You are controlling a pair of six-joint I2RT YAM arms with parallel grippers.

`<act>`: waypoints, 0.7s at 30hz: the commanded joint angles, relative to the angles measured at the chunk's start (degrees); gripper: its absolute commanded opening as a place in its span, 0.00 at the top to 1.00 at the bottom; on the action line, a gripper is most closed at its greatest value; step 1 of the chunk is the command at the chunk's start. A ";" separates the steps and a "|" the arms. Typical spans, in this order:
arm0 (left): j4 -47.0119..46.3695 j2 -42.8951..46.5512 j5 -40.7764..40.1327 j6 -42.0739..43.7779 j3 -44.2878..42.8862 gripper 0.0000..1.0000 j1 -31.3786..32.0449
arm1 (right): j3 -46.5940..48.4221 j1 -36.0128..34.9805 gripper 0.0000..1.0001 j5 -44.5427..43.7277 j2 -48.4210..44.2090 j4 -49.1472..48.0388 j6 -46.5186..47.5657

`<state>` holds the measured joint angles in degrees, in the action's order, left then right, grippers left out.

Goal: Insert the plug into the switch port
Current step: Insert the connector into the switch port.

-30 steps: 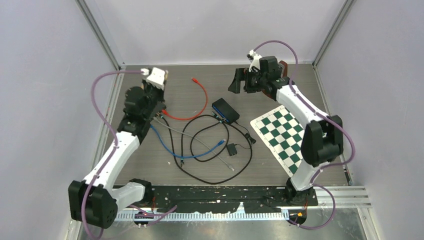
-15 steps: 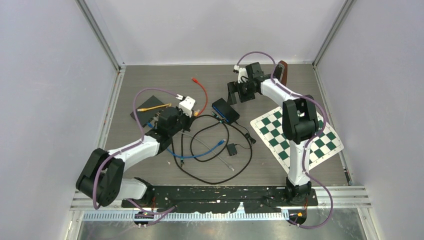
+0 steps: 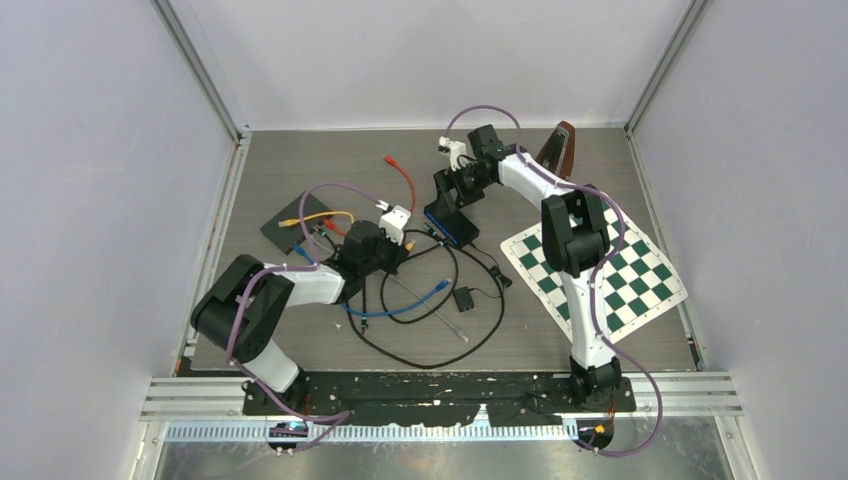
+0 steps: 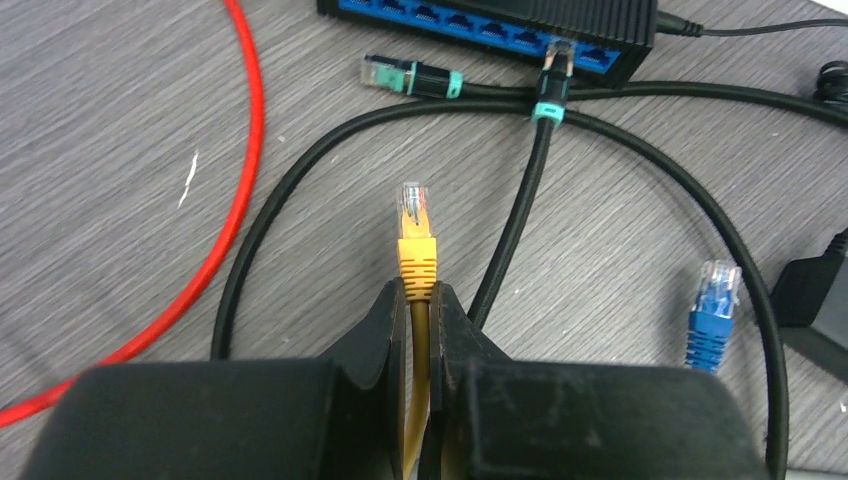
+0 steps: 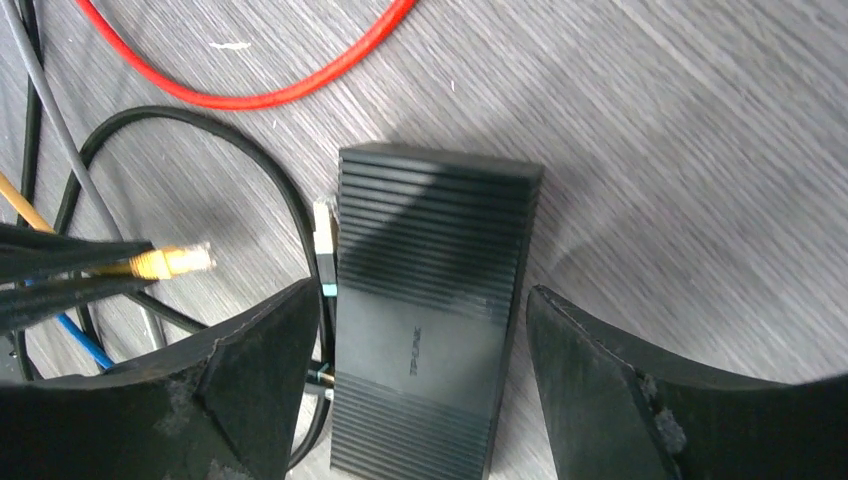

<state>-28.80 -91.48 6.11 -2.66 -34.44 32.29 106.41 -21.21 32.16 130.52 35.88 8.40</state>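
Note:
My left gripper (image 4: 421,296) is shut on the yellow plug (image 4: 416,243); its clear tip points at the black switch (image 4: 520,18) with its row of blue ports, a short way off. One black cable plug (image 4: 556,62) sits in a port. My right gripper (image 5: 420,330) is open, its fingers on either side of the switch (image 5: 430,300) and above it. The yellow plug also shows in the right wrist view (image 5: 175,262), left of the switch. From above, the left gripper (image 3: 395,247) is left of the switch (image 3: 451,222) and the right gripper (image 3: 447,195) is over its far end.
Red cable (image 3: 398,205), blue cable (image 3: 400,305), grey cable (image 3: 415,295) and looped black cables (image 3: 440,345) lie around the switch. A loose blue plug (image 4: 715,300) and a black plug with a teal band (image 4: 410,77) lie close by. A checkerboard (image 3: 595,268) is on the right, a dark pad (image 3: 290,230) on the left.
My left gripper has swung from the far left down to the table's middle with the yellow plug. My right gripper has moved left and down over the switch.

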 commanded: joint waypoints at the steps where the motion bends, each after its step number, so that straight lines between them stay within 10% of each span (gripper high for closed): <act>1: -10.36 -1.16 1.62 -1.08 0.19 1.00 1.27 | 5.91 -0.73 0.19 3.41 1.94 4.58 3.26; 21: -13.84 -7.98 2.48 1.17 -5.03 1.00 3.76 | 4.35 0.09 0.31 13.44 1.97 6.32 6.54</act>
<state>-38.79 -99.02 7.46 -2.48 -37.69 35.64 109.60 -21.56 41.65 133.16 40.66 13.85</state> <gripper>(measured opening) 0.059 0.696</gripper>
